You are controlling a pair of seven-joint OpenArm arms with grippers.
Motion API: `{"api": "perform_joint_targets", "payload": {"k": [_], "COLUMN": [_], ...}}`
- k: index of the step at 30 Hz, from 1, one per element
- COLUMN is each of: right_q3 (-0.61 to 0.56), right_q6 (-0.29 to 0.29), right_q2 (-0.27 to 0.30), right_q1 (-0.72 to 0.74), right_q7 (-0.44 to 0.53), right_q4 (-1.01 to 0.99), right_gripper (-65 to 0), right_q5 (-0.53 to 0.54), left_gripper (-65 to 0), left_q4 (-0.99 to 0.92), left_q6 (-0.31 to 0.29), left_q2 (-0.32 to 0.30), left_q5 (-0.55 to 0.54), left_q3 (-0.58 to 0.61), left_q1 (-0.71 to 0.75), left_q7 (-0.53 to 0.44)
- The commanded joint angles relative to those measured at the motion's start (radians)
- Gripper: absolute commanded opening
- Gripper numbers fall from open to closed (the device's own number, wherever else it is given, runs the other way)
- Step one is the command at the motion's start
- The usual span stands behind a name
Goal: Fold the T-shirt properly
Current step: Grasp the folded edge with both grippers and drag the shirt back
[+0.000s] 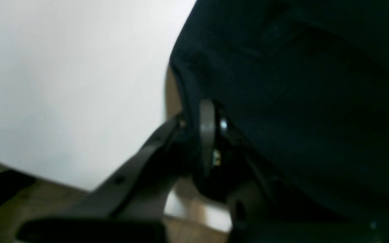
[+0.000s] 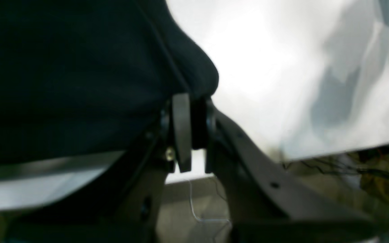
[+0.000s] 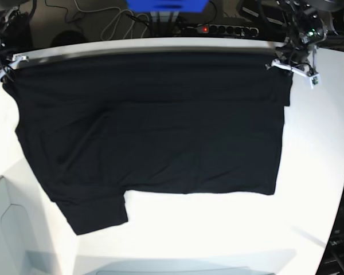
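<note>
Lying on the table: the large black short-sleeved cloth T-shirt (image 3: 155,132) is spreading wide over the white tabletop (image 3: 321,172), plain dark side up, its far edge stretched in a straight line above the back of the table.
Shirt's shape: one sleeve is jutting out toward the near left of the base view, while the rest is forming a broad, mostly flat rectangle with soft creases.
Left claw: the left gripper (image 3: 291,67), at the far right corner in the base view, is pinching a corner of the shirt; its own camera is showing the black cloth (image 1: 299,101) bunching right at the tips, the fingers (image 1: 207,135) pressed together with fabric caught between them.
Right claw: the right gripper (image 3: 1,71), at the far left edge in the base view, is clamping the opposite corner; in its wrist view the dark fabric (image 2: 62,84) is folding over into the closed tips (image 2: 190,128), with only a thin wad of cloth between the jaws.
Cloth against claws: both held corners are up in the air near the far edge of the table, well apart, and the body of the shirt is trailing from them toward the near side.
Behind the table: a blue box (image 3: 166,6) and a black power strip (image 3: 218,28) are sitting beyond the back edge.
</note>
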Motion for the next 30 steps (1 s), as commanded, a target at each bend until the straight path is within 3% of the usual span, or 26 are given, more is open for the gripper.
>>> {"api": "perform_joint_targets", "payload": {"k": [1,17,19,22,25,27,30], "right_q3": [0.012,0.007,0.007,0.006,0.006,0.007,0.013], "right_q6": [-0.011,-0.011,-0.011,-0.011,-0.011,-0.011,-0.011], "right_q2": [0.022,0.005,0.002,0.002,0.002,0.002,0.007], "right_q1": [-0.012,-0.046,-0.046,-0.054,-0.055,-0.051,-0.043], "right_q7": [0.010,0.010,0.010,0.010,0.010,0.010,0.012], "right_q4": [0.016,0.016,0.018,0.018,0.024,0.024,0.024], "right_gripper": [-65.0,-65.0,-60.9,-51.9,-41.9,-38.1,-36.5], "right_q5": [-0.008,-0.008,-0.008,-0.008,-0.008,-0.006,-0.006], "left_gripper": [-64.9,-64.4,-62.9,-55.3,-40.7,-32.4,-26.0], "left_q4": [0.015,0.015,0.015,0.019,0.024,0.024,0.029], "left_q6": [0.008,0.008,0.008,0.008,0.008,0.008,0.008], "left_q2": [-0.014,-0.014,-0.016,-0.016,-0.017,-0.019,-0.019], "left_q5": [0.013,0.013,0.013,0.013,0.013,0.013,0.013], "left_q3": [-0.015,-0.012,-0.015,-0.016,-0.016,-0.018,-0.018], "left_q1": [0.014,0.051,0.051,0.054,0.054,0.054,0.049], "left_q7": [-0.018,-0.010,-0.009,-0.009,-0.007,-0.007,-0.007]}}
